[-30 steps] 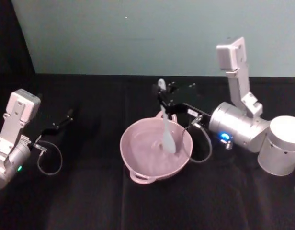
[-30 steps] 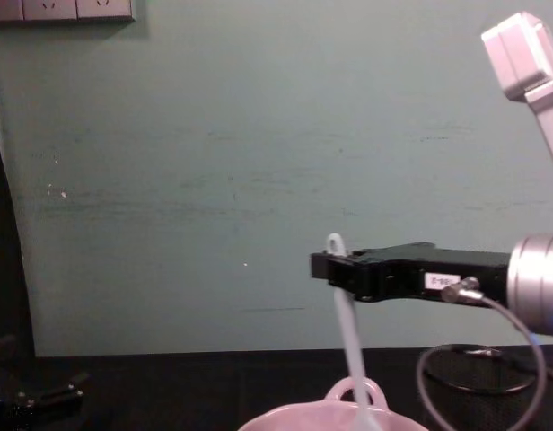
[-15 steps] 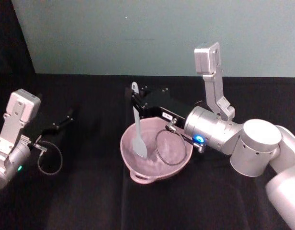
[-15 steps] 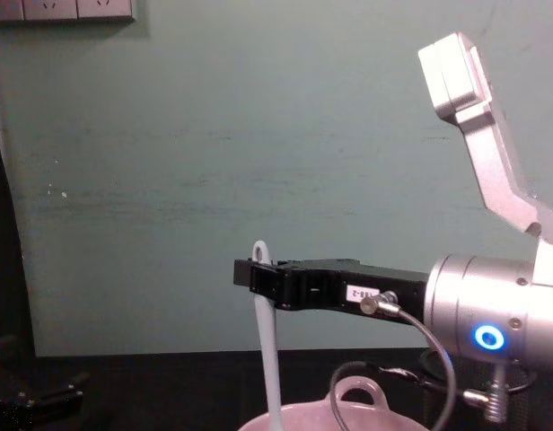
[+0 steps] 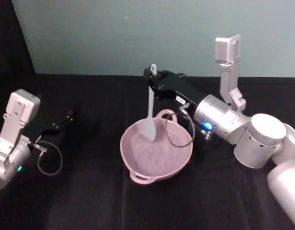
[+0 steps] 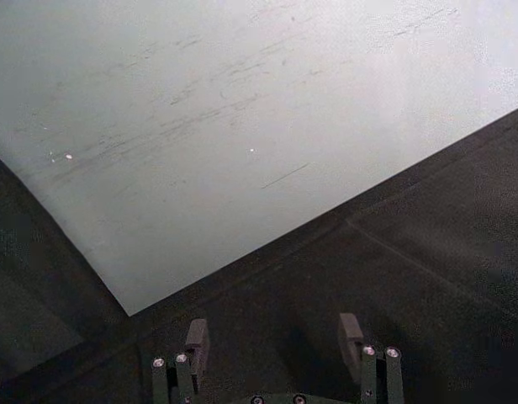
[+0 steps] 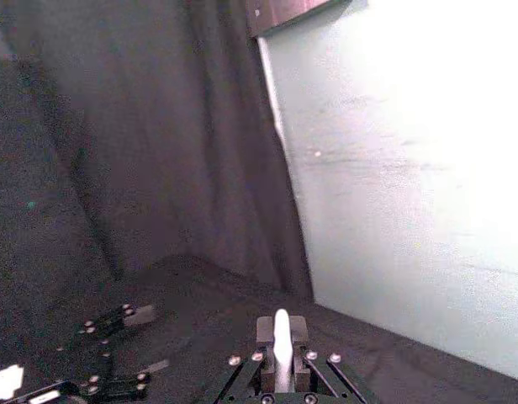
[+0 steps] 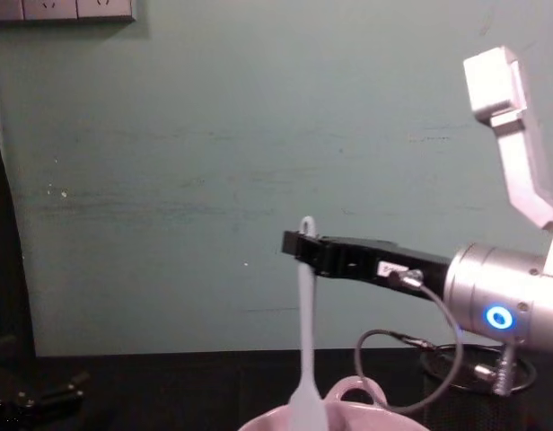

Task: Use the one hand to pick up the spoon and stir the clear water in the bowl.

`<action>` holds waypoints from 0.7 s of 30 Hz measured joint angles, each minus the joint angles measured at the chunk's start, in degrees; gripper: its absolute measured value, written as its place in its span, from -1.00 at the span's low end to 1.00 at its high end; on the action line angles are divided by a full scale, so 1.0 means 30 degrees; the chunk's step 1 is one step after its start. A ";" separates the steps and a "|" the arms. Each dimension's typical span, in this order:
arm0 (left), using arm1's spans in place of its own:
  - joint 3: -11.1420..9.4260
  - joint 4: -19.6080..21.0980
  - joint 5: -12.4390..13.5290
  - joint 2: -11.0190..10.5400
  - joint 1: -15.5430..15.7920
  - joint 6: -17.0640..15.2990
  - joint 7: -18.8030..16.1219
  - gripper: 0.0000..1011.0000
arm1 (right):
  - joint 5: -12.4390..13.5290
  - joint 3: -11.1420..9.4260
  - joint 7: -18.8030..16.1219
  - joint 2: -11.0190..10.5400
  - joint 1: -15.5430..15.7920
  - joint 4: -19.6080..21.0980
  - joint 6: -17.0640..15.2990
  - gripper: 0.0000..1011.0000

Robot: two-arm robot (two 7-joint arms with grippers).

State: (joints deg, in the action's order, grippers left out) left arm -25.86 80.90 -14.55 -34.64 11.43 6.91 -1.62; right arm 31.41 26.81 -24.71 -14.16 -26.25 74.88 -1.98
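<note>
Site: lab-like robot test bench | black cloth table (image 5: 90, 191) under the spoon (image 5: 150, 105) | bare teal wall (image 8: 169, 135) behind it | socket plates (image 8: 61, 9) high on wall

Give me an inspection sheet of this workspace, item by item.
Surface: black cloth table, no spills seen.
Job's things: spoon hangs upright, head inside the bowl, near its far rim.
Clutter: dark mesh cup behind the right wrist.
Pincers: right pincer shut on the spoon's handle top; left pincer open, parked at the table's left.
Cables: grey loop droops over the bowl's rim; another loop by the left wrist.
Surroundings: teal wall; wall plates top left.
</note>
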 joint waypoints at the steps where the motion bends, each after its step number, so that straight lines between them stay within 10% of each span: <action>1: 0.0001 0.0000 0.0000 0.0000 0.0000 0.0000 0.0000 1.00 | -0.0068 -0.0056 0.0083 -0.0061 0.0037 0.0087 0.0013 -0.77; 21: 0.0000 -0.0001 -0.0001 0.0000 -0.0001 0.0000 0.0001 1.00 | -0.1601 0.0021 0.0716 -0.2186 0.1460 0.3940 -0.2666 -0.77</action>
State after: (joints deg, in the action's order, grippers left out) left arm -25.86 80.90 -14.55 -34.65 11.43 6.91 -1.62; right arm 26.61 26.87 -22.56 -20.72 -21.87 86.70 -9.98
